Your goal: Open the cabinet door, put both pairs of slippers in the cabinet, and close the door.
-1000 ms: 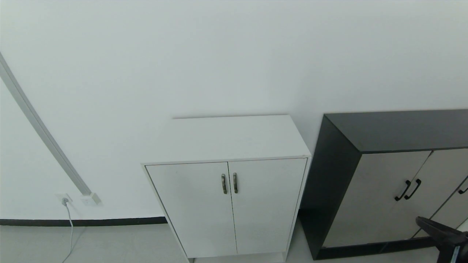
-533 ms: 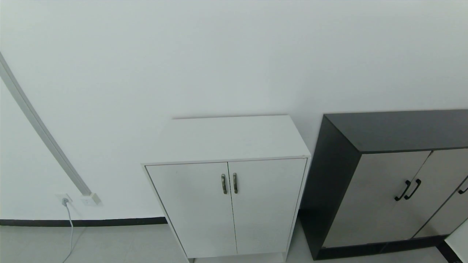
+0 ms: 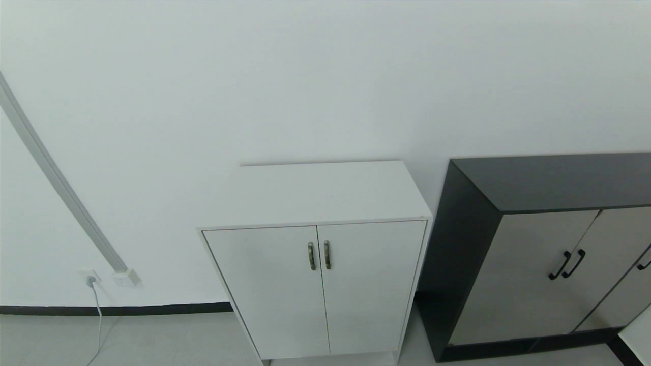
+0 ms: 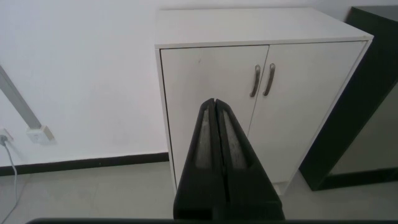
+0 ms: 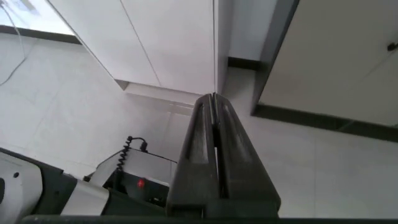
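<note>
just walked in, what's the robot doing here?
Nothing is being handled right now. The white cabinet stands against the wall with both doors shut. The left gripper is shut and empty, held out in front of the cabinet, clear of it. The right gripper is also shut and empty, low over the floor near the cabinet's base. A black cabinet stands beside the white one.

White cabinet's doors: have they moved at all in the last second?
No. Both doors stay shut, handles side by side, same gap from the dark cabinet.
</note>
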